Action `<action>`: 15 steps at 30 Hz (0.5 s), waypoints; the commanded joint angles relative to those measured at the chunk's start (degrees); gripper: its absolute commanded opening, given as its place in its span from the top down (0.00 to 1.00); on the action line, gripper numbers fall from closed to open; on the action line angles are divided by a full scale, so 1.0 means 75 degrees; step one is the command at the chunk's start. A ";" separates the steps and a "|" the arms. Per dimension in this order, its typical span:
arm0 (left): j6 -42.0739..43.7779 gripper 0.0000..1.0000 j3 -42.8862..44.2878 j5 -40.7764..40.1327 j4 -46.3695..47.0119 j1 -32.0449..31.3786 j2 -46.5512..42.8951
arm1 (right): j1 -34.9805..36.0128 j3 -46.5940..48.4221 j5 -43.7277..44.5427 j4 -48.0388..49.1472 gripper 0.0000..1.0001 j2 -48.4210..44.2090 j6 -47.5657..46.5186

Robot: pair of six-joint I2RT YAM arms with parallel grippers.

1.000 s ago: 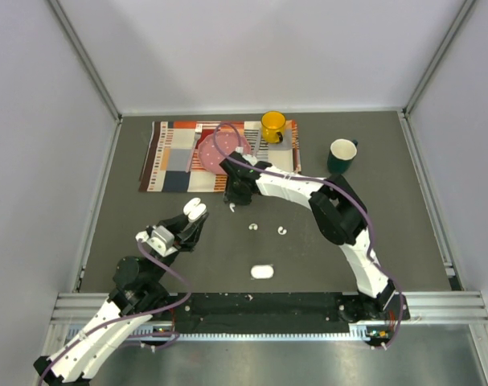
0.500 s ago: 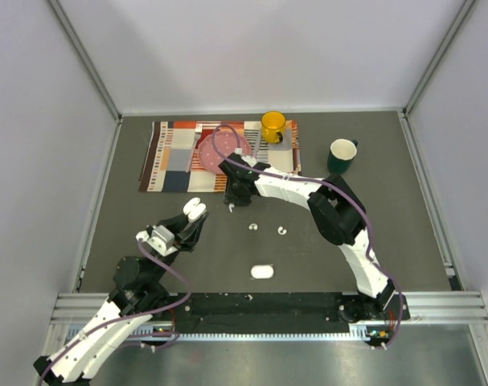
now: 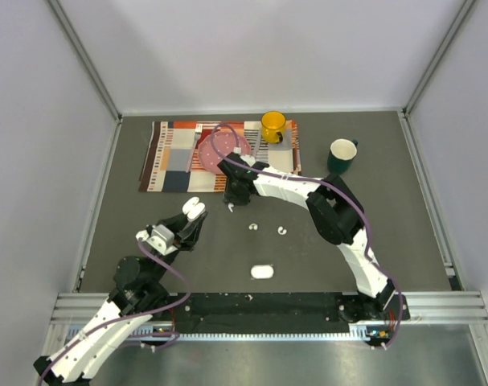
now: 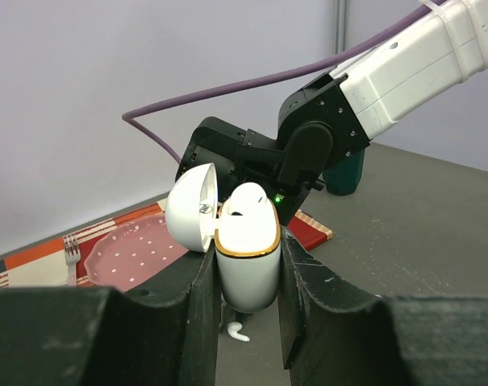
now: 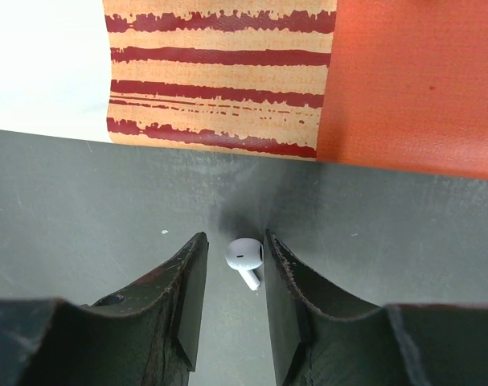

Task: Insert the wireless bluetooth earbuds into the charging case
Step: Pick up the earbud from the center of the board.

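Barely anything has moved: the right arm's elbow has edged slightly left, and its pincer stays low over one earbud.

The right gripper (image 5: 233,241) is narrowly open, its fingers straddling a tiny white plastic earbud (image 5: 245,257) with a rounded head and short stem. The earbud lies on the dark table (image 5: 83,201) just off the near edge of the striped red-and-cream woven placemat (image 5: 219,80); contact cannot be made out. The left gripper (image 4: 248,277), nearer than the placemat, clamps the small white gold-rimmed charging case (image 4: 248,249). Its lid is hinged open, its lower body is visible between the fingers, and a rounded white piece shows inside. Farther from the placemat lie another earbud (image 3: 254,227) and a further earbud (image 3: 282,232), too small for detail.
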 commanded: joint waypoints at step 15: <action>0.0059 1.00 0.0329 -0.0115 0.0259 -0.0010 -0.1085 | 0.0157 0.0315 0.0156 -0.0068 0.70 0.0229 -0.0164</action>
